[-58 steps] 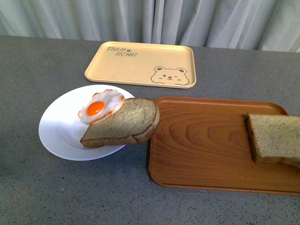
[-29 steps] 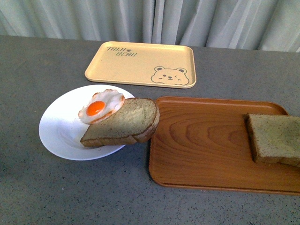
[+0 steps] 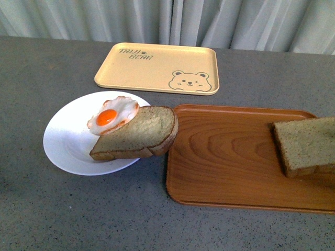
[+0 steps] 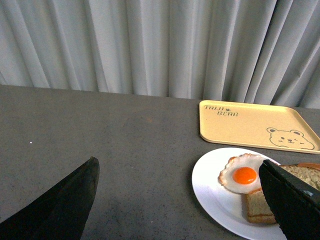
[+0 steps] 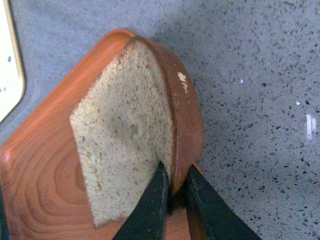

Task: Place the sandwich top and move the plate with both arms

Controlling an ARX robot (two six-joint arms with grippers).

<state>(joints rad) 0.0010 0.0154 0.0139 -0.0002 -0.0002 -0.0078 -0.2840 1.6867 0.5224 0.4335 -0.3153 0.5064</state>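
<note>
Your right pincer (image 5: 172,187) nips 1 crust edge of the thick brown wholemeal sandwich top (image 5: 125,140) jutting ahead of it over the brown wood-grain tray (image 5: 30,200); so shallow a hold risks a swing or drop.

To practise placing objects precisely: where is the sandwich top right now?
In the front view, the sandwich top is at the far right, over the right end of the brown wooden tray; the right hand pinches its crust edge.
</note>
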